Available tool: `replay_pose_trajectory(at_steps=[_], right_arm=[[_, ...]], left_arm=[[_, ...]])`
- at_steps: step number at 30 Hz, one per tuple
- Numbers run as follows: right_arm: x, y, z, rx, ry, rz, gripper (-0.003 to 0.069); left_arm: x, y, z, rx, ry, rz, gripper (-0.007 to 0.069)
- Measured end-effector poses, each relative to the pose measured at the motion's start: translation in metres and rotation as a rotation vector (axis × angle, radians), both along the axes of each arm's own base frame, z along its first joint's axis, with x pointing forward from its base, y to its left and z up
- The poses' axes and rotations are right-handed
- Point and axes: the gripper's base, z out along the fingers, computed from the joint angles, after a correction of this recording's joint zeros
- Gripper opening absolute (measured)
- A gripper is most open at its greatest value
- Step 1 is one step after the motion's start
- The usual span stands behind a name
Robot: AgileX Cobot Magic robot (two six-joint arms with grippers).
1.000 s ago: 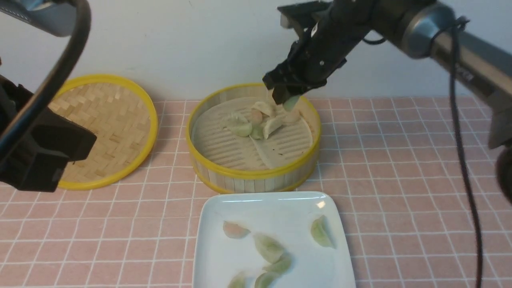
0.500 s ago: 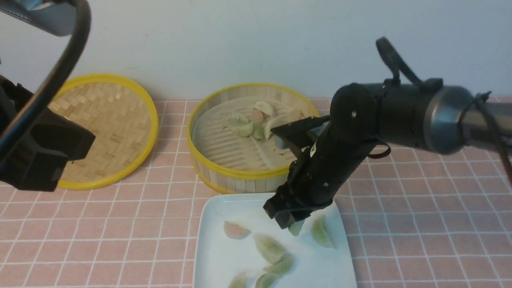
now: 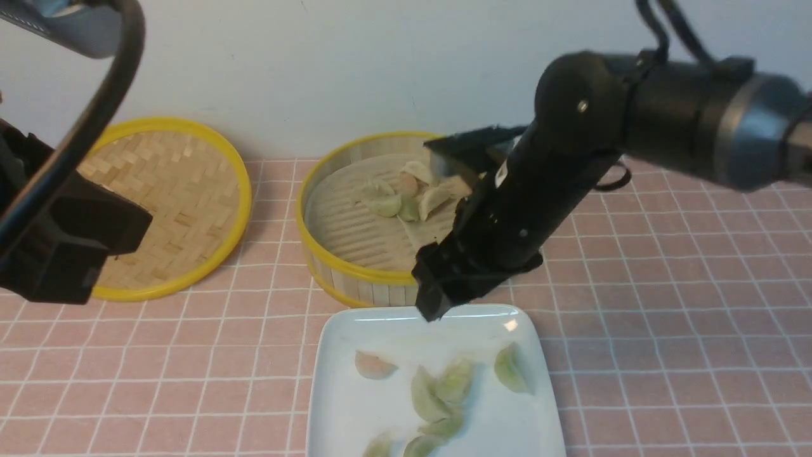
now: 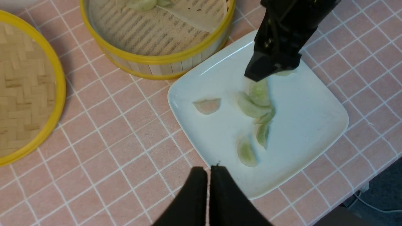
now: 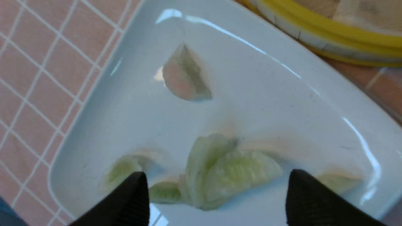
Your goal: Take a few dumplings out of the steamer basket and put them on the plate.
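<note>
I see the pink tiled tabletop [image 3: 634, 317] carrying a woven lid [image 3: 171, 203] on the left and the steamer basket [image 3: 355, 279] in the middle, with the plate [image 3: 336, 393] just in front of it. My right end effector [image 3: 438, 304] hovers over the plate's far edge, fingers spread wide and holding nothing. My left end effector [image 4: 209, 175] is clenched and empty, raised off to the plate's left. Several dumplings [image 3: 438, 393] lie on the plate, two green ones overlapping. The other dumplings [image 3: 406, 193] cluster at the basket's far side.

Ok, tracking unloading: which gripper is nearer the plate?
Right. The right gripper hovers over the far edge of the plate; the left gripper is raised off to its left.
</note>
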Motion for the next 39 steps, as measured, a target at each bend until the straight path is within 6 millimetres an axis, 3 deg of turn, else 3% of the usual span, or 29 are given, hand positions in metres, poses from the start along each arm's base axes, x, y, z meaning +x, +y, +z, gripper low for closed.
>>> replay_pose_trajectory(at_steps=[5, 6, 7, 8, 9, 11, 14, 17, 20, 24, 27, 33, 37, 39], right_arm=[[-0.058, -0.051, 0.114, 0.06, -0.245, -0.083, 0.0092], [-0.06, -0.054, 0.118, 0.06, -0.261, -0.091, 0.0082], [-0.089, -0.078, 0.148, 0.111, -0.388, -0.14, 0.0018], [-0.092, -0.081, 0.151, 0.115, -0.404, -0.142, 0.0018], [-0.116, -0.101, 0.166, 0.163, -0.498, -0.185, 0.0], [-0.152, -0.13, 0.178, 0.232, -0.619, -0.23, -0.001], [-0.193, -0.161, 0.164, 0.315, -0.761, -0.267, -0.0013], [-0.24, -0.194, 0.13, 0.441, -0.95, -0.284, -0.0015], [-0.267, -0.213, 0.09, 0.537, -1.055, -0.307, -0.0015], [-0.292, -0.231, 0.061, 0.663, -1.166, -0.36, -0.0015], [-0.3, -0.24, 0.051, 0.694, -1.223, -0.396, -0.0015], [-0.297, -0.243, 0.048, 0.702, -1.212, -0.455, -0.0015], [-0.297, -0.243, 0.048, 0.707, -1.208, -0.461, -0.0015], [-0.297, -0.243, 0.048, 0.708, -1.206, -0.463, -0.0015]], left_arm=[[0.0, 0.0, 0.0, 0.0, 0.0, 0.0, -0.0006], [0.0, 0.0, 0.0, 0.0, 0.0, 0.0, -0.0006], [0.0, 0.0, 0.0, 0.0, 0.0, 0.0, -0.0006], [0.0, 0.0, 0.0, 0.0, 0.0, 0.0, -0.0006], [0.0, 0.0, 0.0, -0.001, 0.0, 0.0, -0.0006], [0.0, -0.001, 0.001, -0.008, -0.007, -0.001, -0.0006], [0.002, -0.003, 0.003, -0.038, -0.038, -0.002, -0.0006], [0.004, -0.004, 0.006, -0.062, -0.064, -0.002, -0.0006], [0.005, -0.005, 0.007, -0.071, -0.078, -0.001, -0.0006], [0.006, -0.005, 0.008, -0.079, -0.09, 0.001, -0.0006], [0.008, -0.006, 0.008, -0.085, -0.101, 0.003, -0.0006], [0.006, -0.005, 0.005, -0.091, -0.095, 0.0, -0.0006], [-0.012, 0.004, -0.005, -0.112, -0.127, 0.004, -0.0006], [-0.033, 0.016, -0.016, -0.156, -0.203, 0.011, -0.0006]])
